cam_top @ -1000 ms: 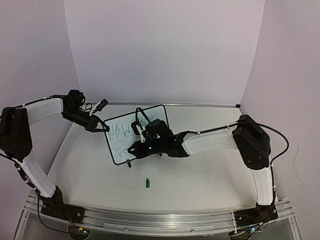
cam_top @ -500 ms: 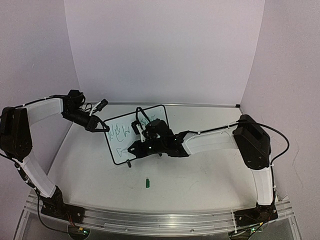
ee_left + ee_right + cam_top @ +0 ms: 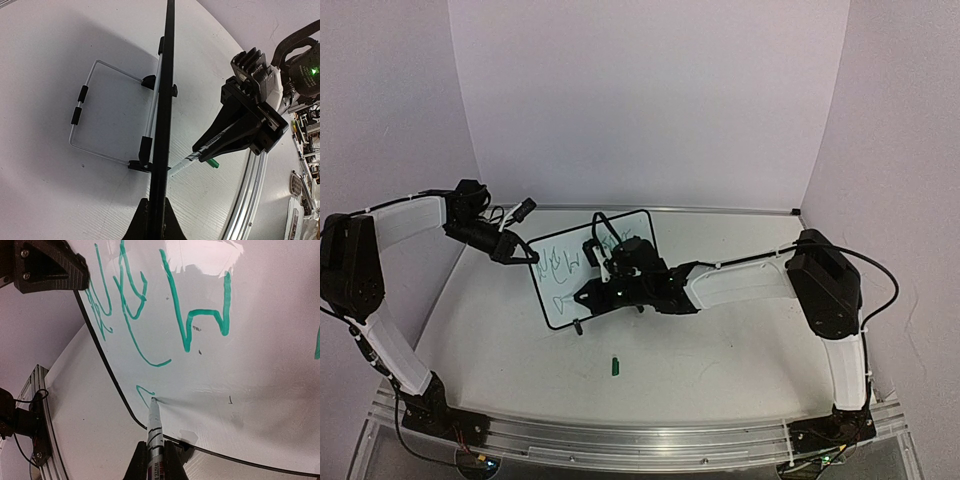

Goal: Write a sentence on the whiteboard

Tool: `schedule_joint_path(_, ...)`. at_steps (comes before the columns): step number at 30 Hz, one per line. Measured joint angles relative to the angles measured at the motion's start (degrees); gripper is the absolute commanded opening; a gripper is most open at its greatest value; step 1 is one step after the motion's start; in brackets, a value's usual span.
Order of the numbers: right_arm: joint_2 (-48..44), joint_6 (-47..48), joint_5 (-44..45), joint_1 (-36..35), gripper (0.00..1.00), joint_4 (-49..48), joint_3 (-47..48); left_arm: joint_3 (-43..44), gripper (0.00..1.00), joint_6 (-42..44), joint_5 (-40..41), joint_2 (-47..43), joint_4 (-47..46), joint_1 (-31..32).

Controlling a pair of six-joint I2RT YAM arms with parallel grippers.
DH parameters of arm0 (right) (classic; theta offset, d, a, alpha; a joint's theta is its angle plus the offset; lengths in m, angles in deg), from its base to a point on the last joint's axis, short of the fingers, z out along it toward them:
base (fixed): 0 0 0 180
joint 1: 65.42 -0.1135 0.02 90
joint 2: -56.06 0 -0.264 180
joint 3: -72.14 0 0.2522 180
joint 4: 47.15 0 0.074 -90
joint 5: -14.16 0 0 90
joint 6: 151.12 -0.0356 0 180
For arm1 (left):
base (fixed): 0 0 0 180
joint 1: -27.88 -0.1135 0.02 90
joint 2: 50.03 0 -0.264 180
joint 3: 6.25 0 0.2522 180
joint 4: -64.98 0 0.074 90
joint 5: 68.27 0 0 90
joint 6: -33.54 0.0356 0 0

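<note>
Whiteboard (image 3: pixel 565 298): standing tilted at mid-table (image 3: pixel 720 350), between both arms.
Left gripper (image 3: pixel 527 256): clamping the whiteboard's left edge.
Right gripper (image 3: pixel 155 460): clenching a marker (image 3: pixel 154 426), its tip touching the board below the sentence (image 3: pixel 130 305).

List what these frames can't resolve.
- Sentence wording: too small in the top view; cut off by frame edges in the right wrist view.
- Whiteboard face: edge-on in the left wrist view, writing unseen.
- Its lower right: behind the right hand, top view.
- Small green object, top view: too small to identify.
</note>
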Motion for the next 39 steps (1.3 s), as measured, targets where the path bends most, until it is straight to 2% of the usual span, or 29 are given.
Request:
schedule_joint_path(9,-0.2,-0.2,-0.3,0.0,0.00,-0.2,0.0,0.0,0.00,0.0,0.0,0.0,0.0,0.0)
schedule_joint_path(19,-5.6,-0.5,-0.8,0.1,0.00,-2.6,-2.0,0.0,0.00,-0.1,0.0,0.0,0.1,0.0)
schedule_joint_path(39,-4.5,-2.2,-0.3,0.6,0.00,-2.8,-3.1,0.0,0.00,-0.3,0.0,0.0,0.1,0.1)
